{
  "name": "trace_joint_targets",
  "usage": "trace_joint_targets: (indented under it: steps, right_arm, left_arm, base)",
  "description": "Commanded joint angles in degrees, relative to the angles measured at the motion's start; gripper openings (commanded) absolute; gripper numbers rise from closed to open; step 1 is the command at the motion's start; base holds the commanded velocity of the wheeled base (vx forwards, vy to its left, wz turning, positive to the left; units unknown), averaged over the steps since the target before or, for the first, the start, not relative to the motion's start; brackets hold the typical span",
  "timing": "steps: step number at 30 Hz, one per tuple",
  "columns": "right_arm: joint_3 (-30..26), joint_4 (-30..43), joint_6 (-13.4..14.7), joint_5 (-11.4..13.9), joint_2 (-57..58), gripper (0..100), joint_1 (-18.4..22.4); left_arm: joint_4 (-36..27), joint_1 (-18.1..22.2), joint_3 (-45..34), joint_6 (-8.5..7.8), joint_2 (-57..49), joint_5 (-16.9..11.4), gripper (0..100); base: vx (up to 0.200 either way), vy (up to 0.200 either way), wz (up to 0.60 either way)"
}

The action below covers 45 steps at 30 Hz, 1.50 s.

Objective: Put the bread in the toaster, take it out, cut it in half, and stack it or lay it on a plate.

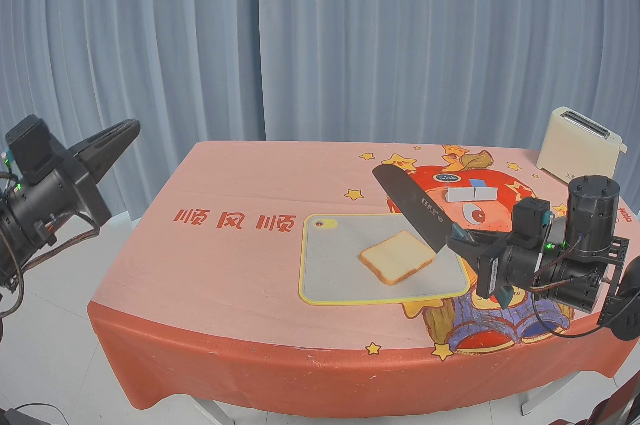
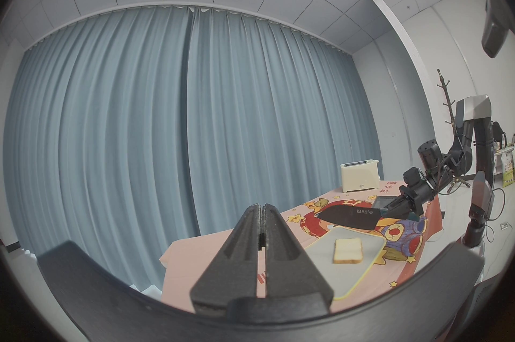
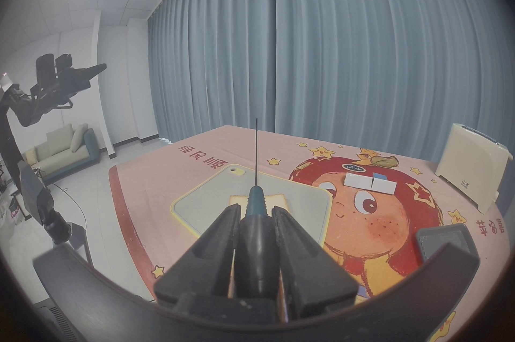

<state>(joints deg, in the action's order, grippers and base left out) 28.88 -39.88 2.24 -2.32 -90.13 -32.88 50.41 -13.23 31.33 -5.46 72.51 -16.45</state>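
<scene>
Right gripper [image 1: 467,243] clamped on knife [image 1: 417,206] handle, blade edge-down over 1 bread [image 1: 397,256] slice on cutting board [image 1: 333,266], guessing to line up the halving cut. Left gripper [image 1: 127,128] closed, well aside.

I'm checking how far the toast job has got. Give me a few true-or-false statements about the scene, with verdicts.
1. The bread lies on the cutting board. True.
2. The bread is already cut in half. False: it is one whole slice.
3. The right gripper is shut on the knife. True.
4. The left gripper presses down on the bread. False: it is shut on nothing, up in the air off the table's left side.
5. A slice sticks out of the toaster. False: nothing stands out of its slot.
</scene>
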Motion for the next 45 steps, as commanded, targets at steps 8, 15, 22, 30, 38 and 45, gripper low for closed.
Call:
trace_joint_targets:
  steps: [8, 15, 22, 30, 38, 45]
  right_arm:
    - [0.0, -0.4, 0.0, -0.4, -1.6, 0, 0.0]
    - [0.0, -0.6, 0.0, -0.5, -3.1, 0, -0.3]
    - [0.2, -0.6, 0.0, -1.0, -3.1, 0, -0.3]
    - [0.2, -0.6, 0.0, -1.6, -3.0, 0, -0.4]
    - [0.0, -0.5, 0.0, -1.6, -3.2, 0, -0.8]
    - [-0.1, 0.0, 0.0, -1.7, -3.0, 0, -0.8]
  left_arm:
    - [-6.6, -7.4, 14.8, 0.63, 10.7, 0.0, 0]
    - [-15.7, -9.0, 21.5, 3.88, 11.3, 1.6, 0]
    - [-18.1, -9.0, 22.3, 10.65, 11.3, 2.0, 0]
    - [-17.9, -8.9, 23.1, 16.45, 12.6, 3.2, 0]
    - [-18.4, -9.0, 22.9, 14.87, 13.2, 2.6, 0]
    - [-17.9, -9.1, 20.2, 9.77, 15.2, 1.4, 0]
  base:
    - [0.0, 0.0, 0.0]
    - [0.0, 0.0, 0.0]
    - [0.0, 0.0, 0.0]
    - [0.0, 0.0, 0.0]
    - [0.0, 0.0, 0.0]
    - [0.0, 0.0, 0.0]
